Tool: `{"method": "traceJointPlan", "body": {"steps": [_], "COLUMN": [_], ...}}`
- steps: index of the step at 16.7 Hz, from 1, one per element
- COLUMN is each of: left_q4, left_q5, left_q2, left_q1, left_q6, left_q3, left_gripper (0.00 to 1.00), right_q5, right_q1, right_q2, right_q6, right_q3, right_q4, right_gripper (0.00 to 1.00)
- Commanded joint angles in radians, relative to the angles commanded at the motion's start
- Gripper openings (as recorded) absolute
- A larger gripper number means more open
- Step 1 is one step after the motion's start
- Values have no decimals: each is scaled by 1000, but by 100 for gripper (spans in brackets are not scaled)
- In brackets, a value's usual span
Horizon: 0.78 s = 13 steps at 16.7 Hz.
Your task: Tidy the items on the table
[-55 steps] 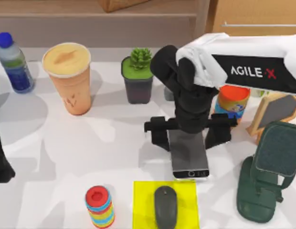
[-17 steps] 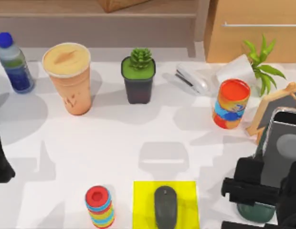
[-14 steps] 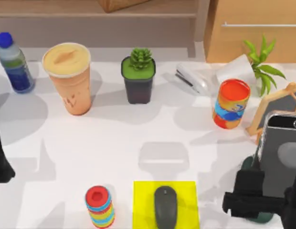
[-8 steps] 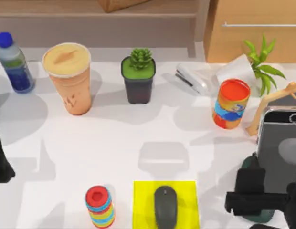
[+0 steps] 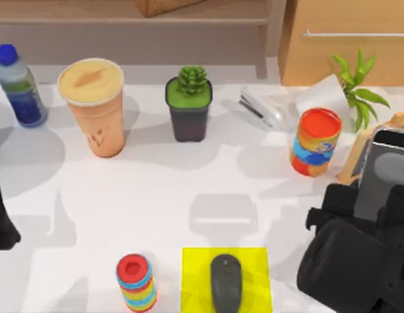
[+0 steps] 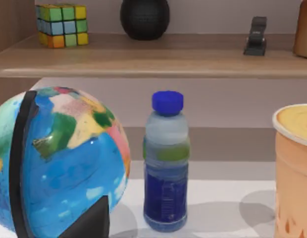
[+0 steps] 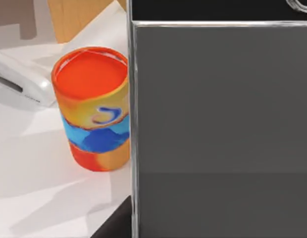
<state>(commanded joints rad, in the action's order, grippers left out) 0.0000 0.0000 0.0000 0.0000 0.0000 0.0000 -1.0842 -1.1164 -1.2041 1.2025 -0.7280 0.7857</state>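
My right gripper (image 5: 378,214) is at the table's right edge, shut on the silver-edged smartphone (image 5: 383,171), which stands tilted in front of a wooden frame. Seen close in the right wrist view, the smartphone (image 7: 218,124) hangs beside a colourful can. The dark grey mouse (image 5: 226,282) lies on a yellow pad (image 5: 195,277) at the front middle. The orange-tan cup (image 5: 92,107) stands at the back left of the white table (image 5: 156,195); the left wrist view catches the cup (image 6: 294,168) at its border. My left arm (image 5: 1,218) is parked at the left edge.
Along the back stand a blue bottle (image 5: 18,85), a potted succulent (image 5: 189,104), a stapler (image 5: 262,107) and a colourful can (image 5: 315,142). A ring-stack toy (image 5: 135,282) sits left of the pad. A globe (image 6: 59,158) stands near the bottle (image 6: 166,163).
The right arm carried the smartphone from the table's middle to the right edge. Over the last second the phone shifted toward the back and the arm's bulk covered the green stand.
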Motion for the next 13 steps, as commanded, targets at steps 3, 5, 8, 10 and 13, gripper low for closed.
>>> {"method": "traceJointPlan", "body": {"steps": [3,5,8,10,13], "left_q4": [0,0,0,0,0], "left_q5": [0,0,0,0,0], "left_q2": [0,0,0,0,0], "left_q1": [0,0,0,0,0], "left_q6": [0,0,0,0,0], "left_q3": [0,0,0,0,0], "left_gripper": [100,100,100,100,100], "right_q5": [0,0,0,0,0], "right_q1": [1,1,1,1,1], "right_q2": [-1,-1,-1,-1,-1], "right_q6": [0,0,0,0,0], "right_q3": [0,0,0,0,0], "right_q4": [-1,-1,-1,-1,-1], "right_gripper": [0,8,30,45,68]}}
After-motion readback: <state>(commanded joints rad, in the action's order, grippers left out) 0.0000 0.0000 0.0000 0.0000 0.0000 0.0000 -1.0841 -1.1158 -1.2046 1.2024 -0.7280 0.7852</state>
